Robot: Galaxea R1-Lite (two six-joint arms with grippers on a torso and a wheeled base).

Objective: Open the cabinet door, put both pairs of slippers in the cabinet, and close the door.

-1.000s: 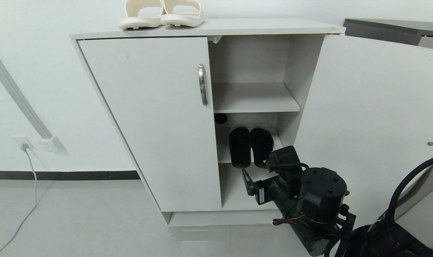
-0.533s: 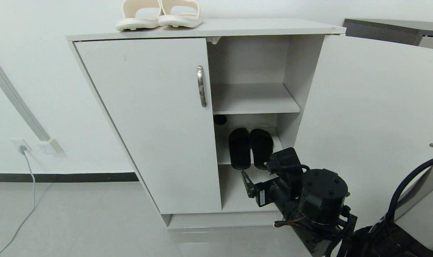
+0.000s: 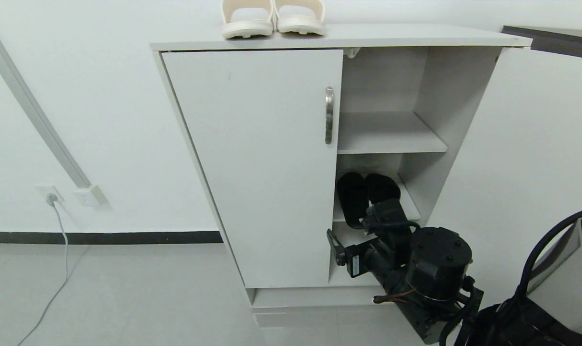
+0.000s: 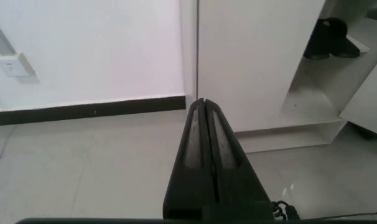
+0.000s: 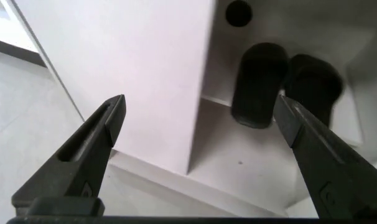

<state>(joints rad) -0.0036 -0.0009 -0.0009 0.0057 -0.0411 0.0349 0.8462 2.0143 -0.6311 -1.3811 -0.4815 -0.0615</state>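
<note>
Two black slippers point(image 5: 261, 84) lie seemingly beyond spread right fingers point(image 5: 92, 149).

Cream slippers point(image 3: 273, 21) lie atop cabinet point(image 3: 416, 36), black slippers point(image 3: 363, 194) on shelf point(image 3: 409, 207).

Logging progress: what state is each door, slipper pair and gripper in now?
Right cabinet door: open.
Left cabinet door: shut.
Black slippers: inside, on a shelf.
Cream slippers: on the cabinet top.
Left gripper: jaws shut, empty.
Right gripper: jaws open, empty.
</note>
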